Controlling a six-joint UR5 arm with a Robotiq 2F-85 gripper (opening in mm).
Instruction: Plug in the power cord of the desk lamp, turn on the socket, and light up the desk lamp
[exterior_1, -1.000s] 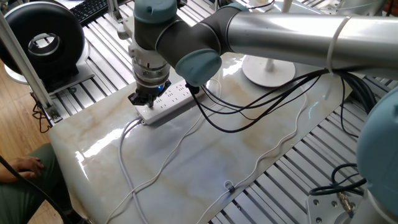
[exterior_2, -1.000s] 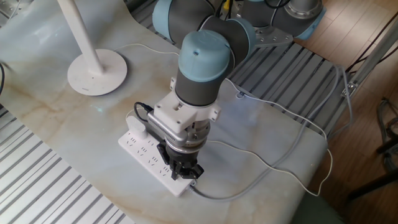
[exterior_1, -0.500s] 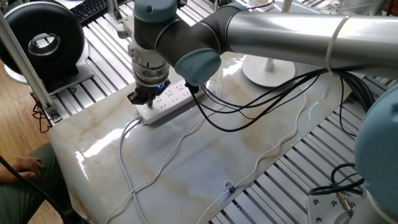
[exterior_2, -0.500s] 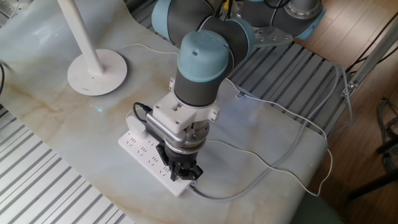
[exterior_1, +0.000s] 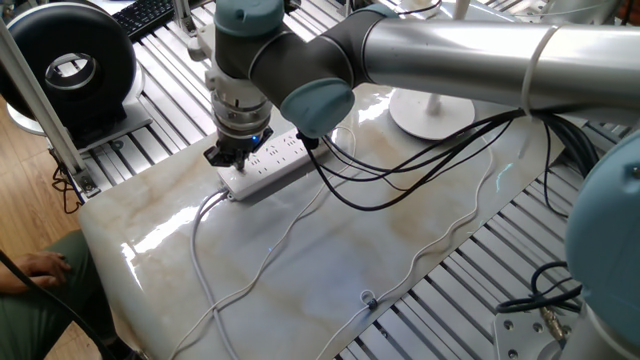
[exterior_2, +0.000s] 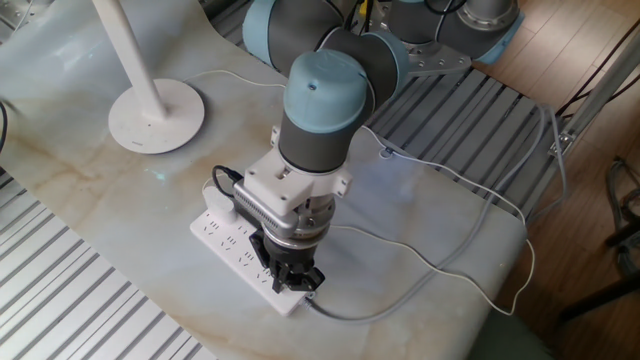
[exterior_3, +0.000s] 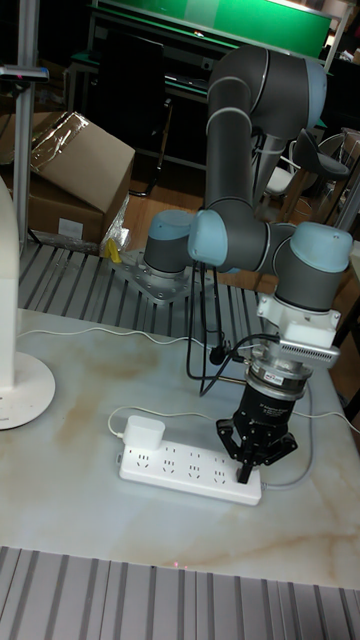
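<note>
Single arm (exterior_1: 450, 45) reaches in long and near-horizontal in one fixed view, elbow joint blue-capped. Wrist (exterior_2: 318, 110) turned straight down, vertical. Black claw (exterior_3: 252, 462) at its lowest end, pointing down. Fingers (exterior_3: 243, 463) drawn close together, tips bunched at one point. In the other fixed view claw (exterior_2: 290, 280) sits directly under grey wrist housing. Black cables trail from wrist.

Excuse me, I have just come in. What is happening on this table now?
A single robot arm holds its gripper pointing down on the cable end of the socket, where the switch should be. At the strip's other end the power cord is already plugged in. The desk lamp stands further back on the table. Whether it is lit cannot be seen.
</note>
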